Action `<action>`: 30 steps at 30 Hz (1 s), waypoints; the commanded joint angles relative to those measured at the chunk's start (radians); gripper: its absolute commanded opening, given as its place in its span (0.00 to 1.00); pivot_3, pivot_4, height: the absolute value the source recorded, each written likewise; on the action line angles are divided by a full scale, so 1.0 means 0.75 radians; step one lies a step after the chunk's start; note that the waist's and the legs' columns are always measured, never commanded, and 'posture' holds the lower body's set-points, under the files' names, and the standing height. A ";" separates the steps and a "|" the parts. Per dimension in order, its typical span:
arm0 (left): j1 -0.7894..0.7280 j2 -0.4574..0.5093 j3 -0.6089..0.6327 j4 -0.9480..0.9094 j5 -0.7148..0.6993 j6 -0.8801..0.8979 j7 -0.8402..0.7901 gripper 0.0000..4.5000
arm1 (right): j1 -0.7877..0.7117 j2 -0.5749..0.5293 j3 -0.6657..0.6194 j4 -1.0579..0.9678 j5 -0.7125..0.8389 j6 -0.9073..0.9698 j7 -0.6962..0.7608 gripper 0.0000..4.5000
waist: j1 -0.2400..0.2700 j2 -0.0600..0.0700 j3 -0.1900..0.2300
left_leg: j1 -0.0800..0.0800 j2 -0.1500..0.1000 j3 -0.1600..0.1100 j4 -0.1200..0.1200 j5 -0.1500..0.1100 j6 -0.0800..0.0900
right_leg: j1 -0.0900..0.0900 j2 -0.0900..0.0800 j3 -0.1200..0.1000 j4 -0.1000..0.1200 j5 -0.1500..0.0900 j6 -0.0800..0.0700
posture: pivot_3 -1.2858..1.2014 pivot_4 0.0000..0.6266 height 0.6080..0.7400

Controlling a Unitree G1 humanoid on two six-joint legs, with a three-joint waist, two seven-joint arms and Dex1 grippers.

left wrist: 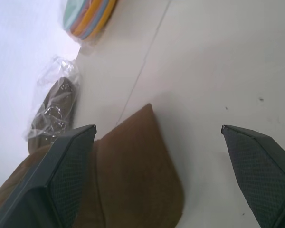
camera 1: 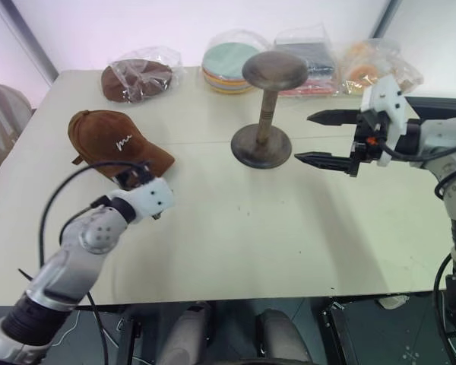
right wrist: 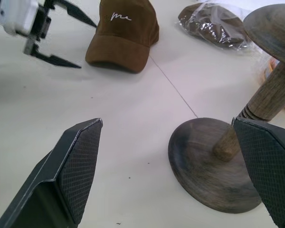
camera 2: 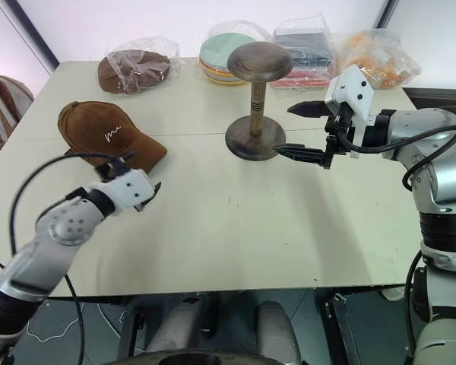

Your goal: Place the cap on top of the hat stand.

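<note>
Cap (camera 1: 114,139) is sitting flat on the table (camera 1: 235,236) at about 10 o'clock from table centre, brim pointing toward 4 o'clock, white script facing up, not on the stand. Left gripper (right wrist: 59,32) is hovering just at the brim's near edge, at 5 o'clock of the cap, fingers spread wide, holding nothing; in the left wrist view one finger (left wrist: 61,175) is overlapping the brim side and the other is out over bare table, contact with the cap cannot be told. At 12 o'clock from the cap, along the far edge, a darker cap in clear plastic (camera 1: 139,78) is lying. Next along that edge a bagged stack of pastel discs (camera 1: 229,67) is sitting, then a bagged dark folded item (camera 1: 313,59) and a bagged orange item (camera 1: 368,65). Hat stand (camera 1: 264,106) is standing upright near table centre, at 3 o'clock from the cap and well apart from it, round base flat on the table, top bare. Right gripper (camera 1: 323,138) is hanging at 3 o'clock of the stand, just beside the base and post, fingers wide apart and pointing toward the stand, gripping nothing; in the right wrist view the stand base is lying between its two fingers (right wrist: 78,166), not touching.
</note>
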 commanded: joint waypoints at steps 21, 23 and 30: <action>-0.108 -0.321 -0.018 0.683 0.497 -0.116 0.479 0.99 | -0.093 -0.022 -0.007 -0.069 0.015 0.040 0.005 1.00 | 0.028 0.003 -0.004 | 0.001 0.000 -0.002 0.016 0.000 0.000 | 0.001 0.001 -0.001 0.017 0.000 0.000 | 0.52 0.24 1.00; -0.122 -0.337 -0.007 0.702 0.489 -0.101 0.466 0.99 | -0.095 -0.021 -0.004 -0.065 0.011 0.037 0.005 1.00 | 0.025 0.004 -0.004 | 0.001 0.000 -0.002 0.016 0.000 0.000 | 0.001 0.001 -0.001 0.017 0.000 0.000 | 0.52 0.24 1.00; -0.128 -0.383 0.048 0.705 0.463 -0.028 0.437 0.99 | -0.111 -0.015 0.003 -0.046 0.001 0.025 0.006 1.00 | 0.020 0.005 -0.005 | 0.001 0.000 -0.002 0.016 0.000 0.000 | 0.001 0.001 -0.001 0.017 0.000 0.000 | 0.52 0.24 1.00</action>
